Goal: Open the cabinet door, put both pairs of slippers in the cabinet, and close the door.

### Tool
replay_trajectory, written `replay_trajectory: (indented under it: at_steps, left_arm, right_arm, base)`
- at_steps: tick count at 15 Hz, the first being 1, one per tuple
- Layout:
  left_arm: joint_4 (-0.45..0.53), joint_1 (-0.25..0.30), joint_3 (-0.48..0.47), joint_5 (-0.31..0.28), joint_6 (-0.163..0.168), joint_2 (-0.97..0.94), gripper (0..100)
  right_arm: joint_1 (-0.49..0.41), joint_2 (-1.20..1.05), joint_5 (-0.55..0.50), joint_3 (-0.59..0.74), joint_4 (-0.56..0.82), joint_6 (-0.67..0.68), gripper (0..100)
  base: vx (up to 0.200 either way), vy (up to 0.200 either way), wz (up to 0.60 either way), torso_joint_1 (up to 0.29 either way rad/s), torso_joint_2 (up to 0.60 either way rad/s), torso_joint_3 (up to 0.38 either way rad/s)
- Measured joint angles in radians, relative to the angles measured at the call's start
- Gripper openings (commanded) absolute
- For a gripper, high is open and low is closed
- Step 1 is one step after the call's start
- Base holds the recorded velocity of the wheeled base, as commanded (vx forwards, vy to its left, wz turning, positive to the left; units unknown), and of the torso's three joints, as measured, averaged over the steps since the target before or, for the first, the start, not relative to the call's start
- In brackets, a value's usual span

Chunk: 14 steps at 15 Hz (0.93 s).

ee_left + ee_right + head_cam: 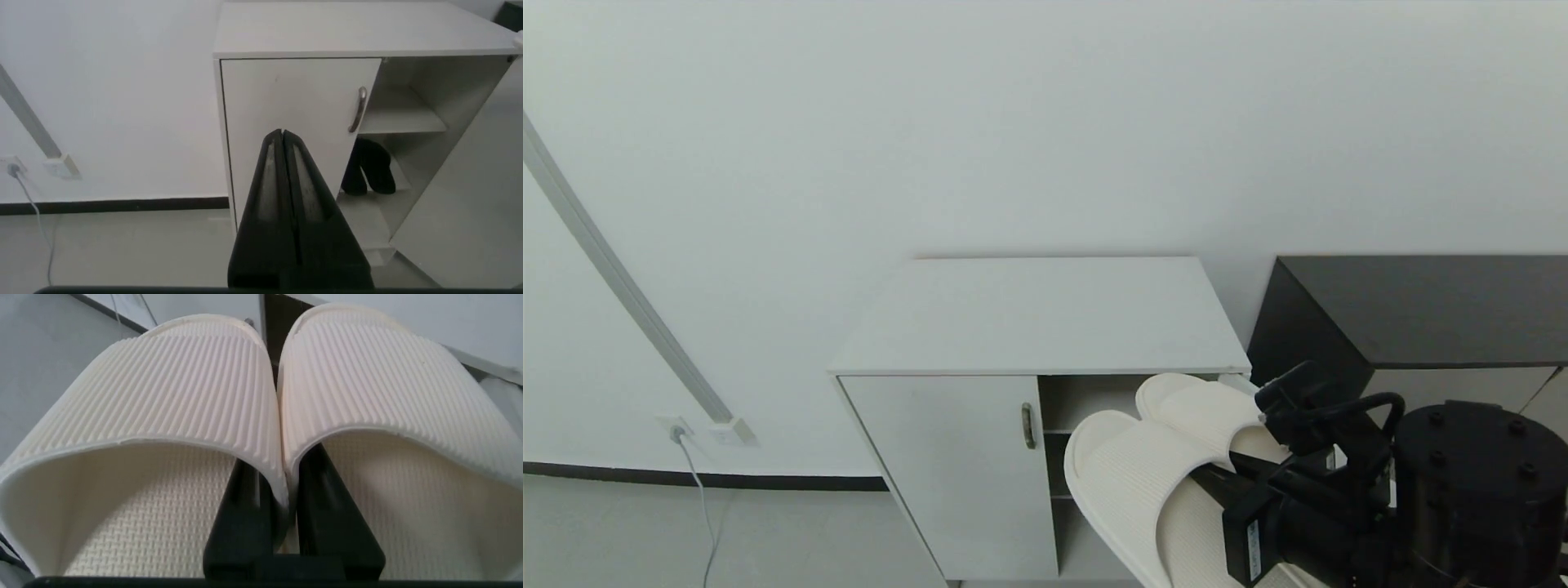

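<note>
Right gripper [282,469]: pinched tight on the two inner sides of the white slippers [163,400], so one grab carries the whole pair.
White slippers: side by side, toes away from the gripper and toward the cabinet [1037,318]. Held up in the air just in front of its open side, likely so as to go in toes first.
Left gripper [283,139]: closed flat with nothing in it. Held back and pointed at the left door [278,90], out of the way of the pair.
Left door: shut, with the handle [358,109] at its inner edge. Probably fine left shut, since the open side looks roomy enough.
Right side of cabinet: open, shelves showing.
Dark slippers [372,167]: inside already, leaning low down under a shelf [404,114]. One pair done, by the look of it.
Left to do: white pair in, then door shut.
</note>
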Motion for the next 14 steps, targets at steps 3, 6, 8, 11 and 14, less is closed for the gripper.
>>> replay_trajectory:
  at_steps: [3,6,8,11,14]
  left_arm:
    - [0.000,0.000,0.000,0.000,0.000,0.000,0]
    - [0.000,-0.001,0.000,0.000,0.000,0.000,0]
    - [0.000,0.000,0.000,-0.001,0.000,0.000,0]
    - [0.000,0.000,0.000,0.000,0.001,0.000,0]
    - [0.000,0.000,0.000,0.000,0.000,0.000,0]
  right_arm:
    - [-0.002,0.001,0.000,0.007,-0.021,-0.001,0]
    - [0.001,0.006,0.005,0.012,-0.042,-0.001,0]
    - [-0.001,0.006,0.003,0.022,-0.044,-0.003,0]
    - [0.001,0.007,0.007,0.035,-0.044,-0.010,0]
    - [0.010,0.007,0.009,0.047,-0.045,-0.011,0]
  base:
    - [0.000,0.000,0.00,0.000,0.00,0.000]
    - [0.000,0.000,0.00,0.000,0.00,0.000]
    - [0.000,0.000,0.00,0.000,0.00,0.000]
    - [0.000,0.000,0.00,0.000,0.00,0.000]
    - [0.000,0.000,0.00,0.000,0.00,0.000]
